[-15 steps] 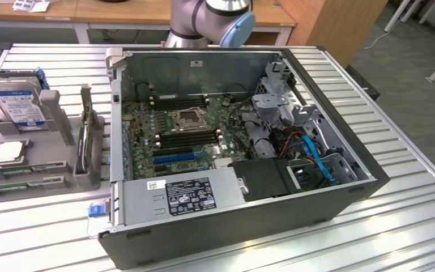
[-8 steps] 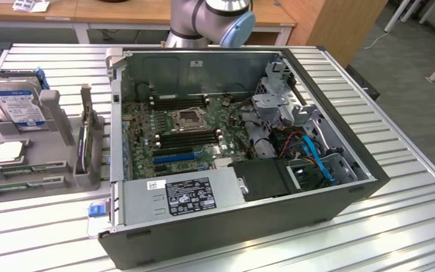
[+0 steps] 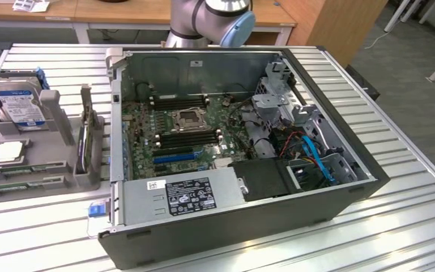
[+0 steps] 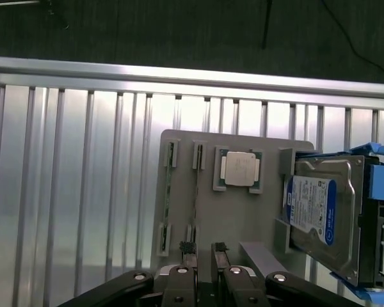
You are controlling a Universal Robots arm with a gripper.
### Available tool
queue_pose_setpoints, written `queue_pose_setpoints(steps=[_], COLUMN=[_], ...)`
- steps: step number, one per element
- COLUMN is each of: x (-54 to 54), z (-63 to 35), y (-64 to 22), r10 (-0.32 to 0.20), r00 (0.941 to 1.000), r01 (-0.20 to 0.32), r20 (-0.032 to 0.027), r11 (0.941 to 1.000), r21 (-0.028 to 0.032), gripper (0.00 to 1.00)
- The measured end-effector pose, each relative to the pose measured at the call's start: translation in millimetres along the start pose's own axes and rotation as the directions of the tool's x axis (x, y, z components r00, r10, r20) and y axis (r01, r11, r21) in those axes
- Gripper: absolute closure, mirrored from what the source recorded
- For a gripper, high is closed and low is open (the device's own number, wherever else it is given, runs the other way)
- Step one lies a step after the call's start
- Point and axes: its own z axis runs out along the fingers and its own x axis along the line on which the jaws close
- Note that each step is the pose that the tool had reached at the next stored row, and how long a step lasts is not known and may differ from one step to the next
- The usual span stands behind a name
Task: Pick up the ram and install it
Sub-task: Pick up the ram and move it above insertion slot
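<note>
the gripper [image 4: 203, 251] is hovering over the grey parts fixture [image 4: 240, 217], its two fingers [image 4: 189, 256] standing apart with nothing between them, looking straight down on the job. just beyond the fingertips two sticks are sitting on edge in their holders, side by side. the ram [image 4: 195, 192] nearer the processor [image 4: 240, 168] is lying almost in line with the gap, though to my eye it's sitting closer to one finger than to the middle. the second ram stick [image 4: 168, 195] is sitting one row further out. past the processor, the hard drive [image 4: 326, 217] with its blue label is standing in its cradle, well apart from the sticks

in the exterior view the fixture is resting on the slatted aluminium table [image 3: 43, 226] at that view's left, beside the open computer case [image 3: 240, 226], where the black memory slots [image 3: 191, 137] are flanking the cpu socket [image 3: 187, 119]

doing this well, i'd say, is meaning four things: centring the chosen stick in the gap, keeping the fingers parallel to its long faces, coming down so no finger is landing on the thin top edge or nudging the neighbour, and gripping near the middle of its length so it's lifting level out of both holders rather than levering at one end
</note>
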Motion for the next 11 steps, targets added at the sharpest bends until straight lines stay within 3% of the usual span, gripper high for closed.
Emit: queue_pose_setpoints(steps=[11], x=[0.5], z=[20.1], y=[-0.9], r10=[0.0], r00=[1.0], r01=[0.0], r20=[0.0], r11=[1.0], r21=[0.0], gripper=[0.76])
